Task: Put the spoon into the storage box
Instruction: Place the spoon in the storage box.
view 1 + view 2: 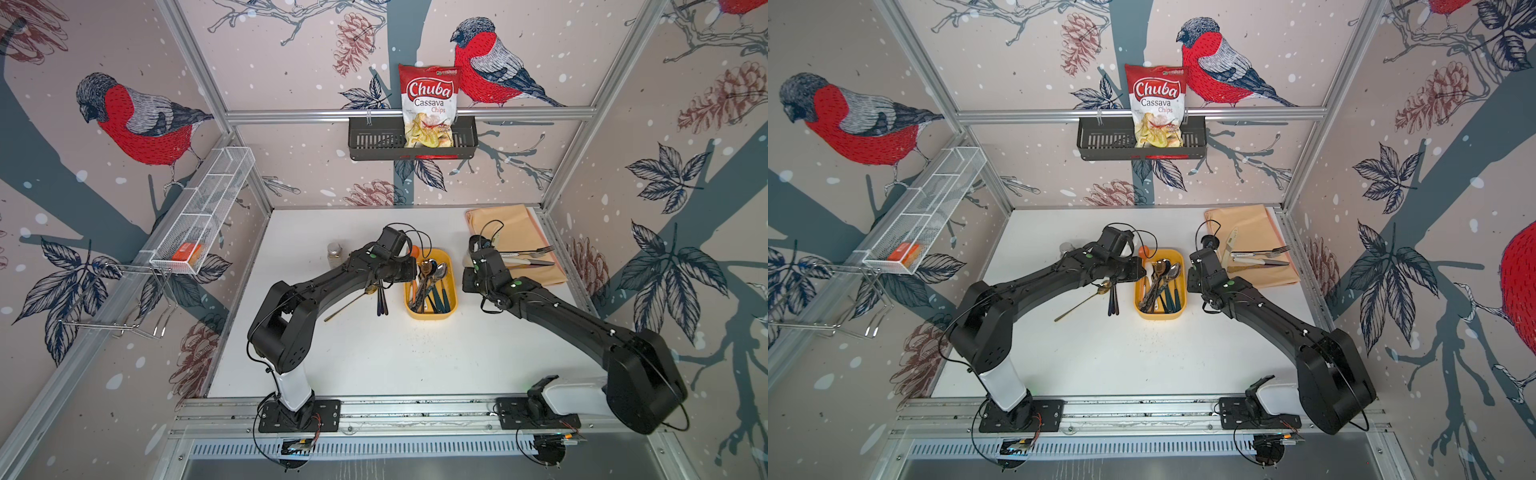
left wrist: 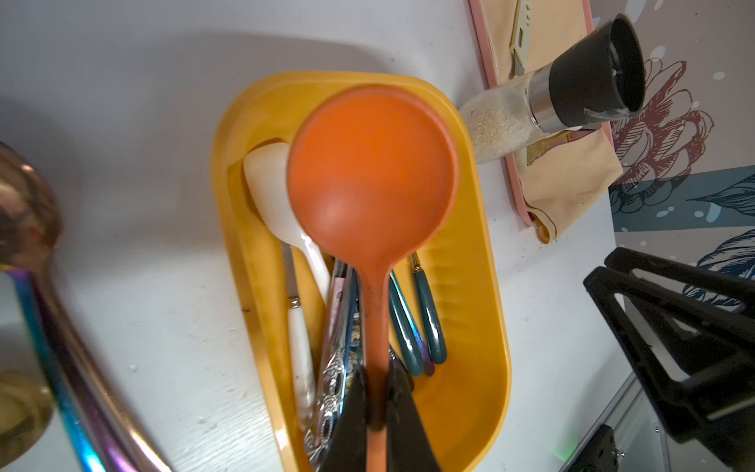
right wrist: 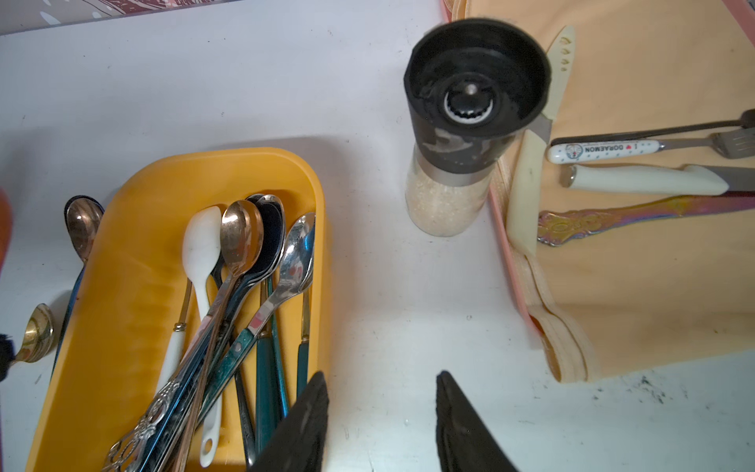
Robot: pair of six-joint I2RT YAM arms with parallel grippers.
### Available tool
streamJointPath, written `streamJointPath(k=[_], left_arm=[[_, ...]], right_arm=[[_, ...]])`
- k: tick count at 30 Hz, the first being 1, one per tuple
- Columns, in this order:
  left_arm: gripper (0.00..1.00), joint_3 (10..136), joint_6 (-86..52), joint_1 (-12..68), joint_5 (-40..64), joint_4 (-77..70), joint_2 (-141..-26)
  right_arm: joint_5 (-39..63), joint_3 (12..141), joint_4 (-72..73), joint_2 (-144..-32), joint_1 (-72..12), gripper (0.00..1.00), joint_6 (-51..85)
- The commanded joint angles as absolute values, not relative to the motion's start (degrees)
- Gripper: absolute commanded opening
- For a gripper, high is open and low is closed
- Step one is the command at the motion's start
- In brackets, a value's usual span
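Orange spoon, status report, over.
Left hand shut on orange spoon, above storage box. Right hand open, empty. Box crowded with spoons.

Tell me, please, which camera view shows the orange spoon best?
The left wrist view: the orange spoon fills it, handle clamped by the left gripper above the storage box. Both top views show only a sliver; the right wrist view shows just an orange blur at its edge.
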State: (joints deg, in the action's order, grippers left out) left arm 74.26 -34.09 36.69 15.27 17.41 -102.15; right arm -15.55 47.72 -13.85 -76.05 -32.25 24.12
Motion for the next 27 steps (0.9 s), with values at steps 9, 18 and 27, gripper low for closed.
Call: streamJointPath(k=[9,18,27], left_arm=[[0.0,78.5,-37.6,38.6,14.6,17.4,-109.2],[0.0,80.0,-37.8,38.7,14.2,19.4,-112.7],[0.04,81.3,-37.4,38.6,13.4,21.2,-114.7]], right_arm=[[-16.8,46.0,-14.0,-74.1,-31.8,0.45,25.2],[-16.3,45.0,-13.7,-73.5,-31.5,0.45,25.3],[-15.8,45.3,-13.0,-74.3,-31.5,0.45,25.4]])
